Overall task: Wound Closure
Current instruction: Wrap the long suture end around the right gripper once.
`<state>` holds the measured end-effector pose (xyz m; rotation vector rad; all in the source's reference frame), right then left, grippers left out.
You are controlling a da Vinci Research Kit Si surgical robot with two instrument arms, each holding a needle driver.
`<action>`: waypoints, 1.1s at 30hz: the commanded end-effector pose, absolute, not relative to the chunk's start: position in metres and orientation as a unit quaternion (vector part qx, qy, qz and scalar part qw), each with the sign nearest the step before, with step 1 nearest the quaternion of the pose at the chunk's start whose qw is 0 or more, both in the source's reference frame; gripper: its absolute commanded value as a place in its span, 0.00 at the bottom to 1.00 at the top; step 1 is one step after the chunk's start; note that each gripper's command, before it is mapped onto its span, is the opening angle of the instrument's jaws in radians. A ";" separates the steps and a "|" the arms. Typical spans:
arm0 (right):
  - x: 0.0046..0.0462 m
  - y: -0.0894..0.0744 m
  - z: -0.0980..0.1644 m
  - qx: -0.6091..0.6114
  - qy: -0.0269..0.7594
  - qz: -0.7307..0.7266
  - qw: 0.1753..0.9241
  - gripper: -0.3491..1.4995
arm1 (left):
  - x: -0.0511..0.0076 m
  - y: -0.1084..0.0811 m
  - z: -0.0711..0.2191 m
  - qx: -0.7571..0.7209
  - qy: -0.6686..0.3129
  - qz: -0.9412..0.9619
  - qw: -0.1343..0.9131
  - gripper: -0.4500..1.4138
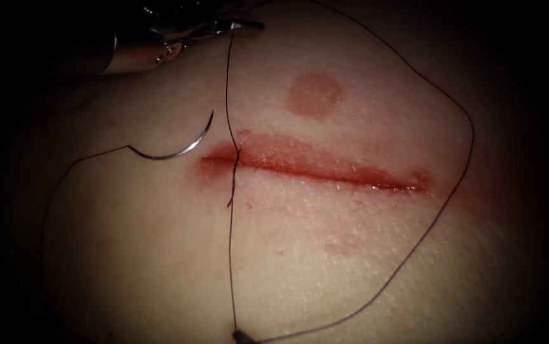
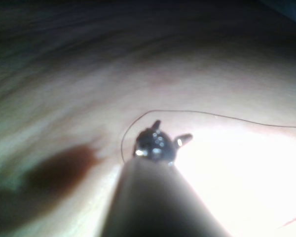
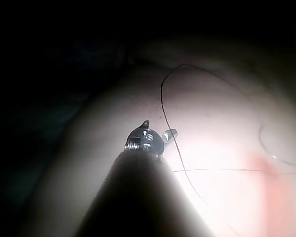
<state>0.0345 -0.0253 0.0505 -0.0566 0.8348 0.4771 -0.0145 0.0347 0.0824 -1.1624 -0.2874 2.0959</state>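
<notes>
Pale tissue point(image 1: 160, 255) bears a free needle point(image 1: 179, 150) left of the cut point(image 1: 325, 169). The left tool point(image 1: 246, 25) and right tool point(image 1: 241, 335) each pinch thread point(image 1: 230, 255) in closed fingers, so even tension seems wise.

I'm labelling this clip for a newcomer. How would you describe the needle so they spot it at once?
Start at the long red cut running across the tissue. Go to its left end, then slightly up and left: the needle lies loose on the surface there, held by neither tool, not in the tissue. It is a bright, silvery arc, thicker than the thin dark thread trailing from its left end.
</notes>
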 end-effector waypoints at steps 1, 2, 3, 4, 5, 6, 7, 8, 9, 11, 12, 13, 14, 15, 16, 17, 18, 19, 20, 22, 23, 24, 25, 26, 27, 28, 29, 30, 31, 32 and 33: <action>0.0353 -0.026 0.051 -0.025 0.402 0.229 0.886 0.98 | -0.0155 0.035 0.084 -0.442 -0.109 0.817 0.354 0.57; 0.0354 -0.026 0.051 -0.025 0.402 0.229 0.886 0.98 | -0.0161 0.035 0.085 -0.433 -0.106 0.822 0.354 0.57; 0.0355 -0.026 0.051 -0.025 0.403 0.229 0.886 0.98 | -0.0166 0.036 0.086 -0.429 -0.105 0.825 0.353 0.57; 0.0357 -0.026 0.051 -0.026 0.403 0.229 0.886 0.98 | -0.0171 0.036 0.087 -0.423 -0.104 0.829 0.351 0.56; 0.0358 -0.027 0.051 -0.025 0.404 0.228 0.886 0.98 | -0.0175 0.036 0.087 -0.418 -0.104 0.832 0.349 0.56; 0.0359 -0.027 0.051 -0.025 0.405 0.228 0.885 0.98 | -0.0178 0.036 0.088 -0.415 -0.103 0.834 0.347 0.56; 0.0360 -0.027 0.051 -0.023 0.404 0.227 0.886 0.98 | -0.0182 0.037 0.089 -0.410 -0.102 0.838 0.346 0.56; 0.0360 -0.027 0.051 -0.023 0.405 0.227 0.886 0.98 | -0.0185 0.037 0.090 -0.404 -0.101 0.842 0.344 0.55; 0.0360 -0.027 0.051 -0.023 0.405 0.227 0.886 0.98 | -0.0190 0.037 0.091 -0.395 -0.100 0.847 0.341 0.55; 0.0359 -0.027 0.051 -0.023 0.405 0.226 0.886 0.98 | -0.0191 0.038 0.092 -0.395 -0.099 0.848 0.340 0.55; 0.0359 -0.027 0.051 -0.023 0.404 0.226 0.886 0.98 | -0.0194 0.038 0.093 -0.395 -0.096 0.848 0.339 0.55; 0.0359 -0.027 0.051 -0.023 0.404 0.226 0.886 0.98 | -0.0194 0.038 0.093 -0.395 -0.096 0.848 0.339 0.55; 0.0359 -0.027 0.051 -0.022 0.403 0.225 0.887 0.98 | -0.0194 0.039 0.093 -0.394 -0.092 0.849 0.339 0.55; 0.0360 -0.027 0.051 -0.022 0.402 0.224 0.887 0.98 | -0.0193 0.039 0.094 -0.394 -0.091 0.849 0.340 0.55; 0.0360 -0.027 0.051 -0.022 0.401 0.224 0.888 0.98 | -0.0193 0.040 0.094 -0.393 -0.090 0.849 0.340 0.55; 0.0360 -0.028 0.051 -0.019 0.399 0.221 0.890 0.98 | -0.0194 0.040 0.094 -0.389 -0.086 0.850 0.344 0.56; 0.0360 -0.028 0.051 -0.019 0.399 0.221 0.890 0.98 | -0.0194 0.040 0.094 -0.389 -0.086 0.850 0.344 0.56; 0.0361 -0.028 0.052 -0.017 0.398 0.220 0.890 0.98 | -0.0196 0.040 0.094 -0.387 -0.086 0.851 0.345 0.57; 0.0361 -0.028 0.052 -0.018 0.398 0.220 0.890 0.98 | -0.0196 0.040 0.094 -0.386 -0.086 0.851 0.345 0.57; 0.0361 -0.028 0.052 -0.018 0.398 0.220 0.890 0.98 | -0.0197 0.040 0.094 -0.382 -0.078 0.854 0.343 0.55; 0.0361 -0.028 0.052 -0.018 0.398 0.220 0.890 0.98 | -0.0196 0.040 0.094 -0.382 -0.076 0.856 0.341 0.55; 0.0361 -0.028 0.051 -0.016 0.399 0.219 0.890 0.97 | -0.0192 0.039 0.093 -0.382 -0.074 0.858 0.337 0.54; 0.0361 -0.028 0.051 -0.015 0.400 0.218 0.890 0.97 | -0.0190 0.039 0.093 -0.380 -0.069 0.860 0.334 0.53; 0.0361 -0.028 0.052 -0.015 0.399 0.218 0.890 0.97 | -0.0187 0.038 0.093 -0.373 -0.060 0.863 0.335 0.52; 0.0361 -0.028 0.052 -0.015 0.399 0.218 0.891 0.97 | -0.0183 0.038 0.093 -0.364 -0.049 0.867 0.336 0.51; 0.0361 -0.028 0.052 -0.013 0.399 0.217 0.891 0.97 | -0.0175 0.037 0.092 -0.347 -0.030 0.874 0.340 0.48; 0.0361 -0.028 0.052 -0.013 0.399 0.217 0.891 0.97 | -0.0175 0.037 0.092 -0.347 -0.030 0.874 0.340 0.48; 0.0361 -0.028 0.052 -0.012 0.398 0.217 0.891 0.97 | -0.0171 0.037 0.092 -0.339 -0.025 0.876 0.342 0.48; 0.0361 -0.028 0.052 -0.012 0.398 0.217 0.891 0.97 | -0.0161 0.036 0.091 -0.308 -0.002 0.887 0.344 0.48; 0.0361 -0.028 0.052 -0.012 0.398 0.217 0.891 0.97 | -0.0161 0.036 0.091 -0.308 -0.002 0.887 0.344 0.48; 0.0362 -0.028 0.052 -0.011 0.397 0.217 0.892 0.96 | -0.0153 0.036 0.091 -0.276 0.015 0.896 0.348 0.51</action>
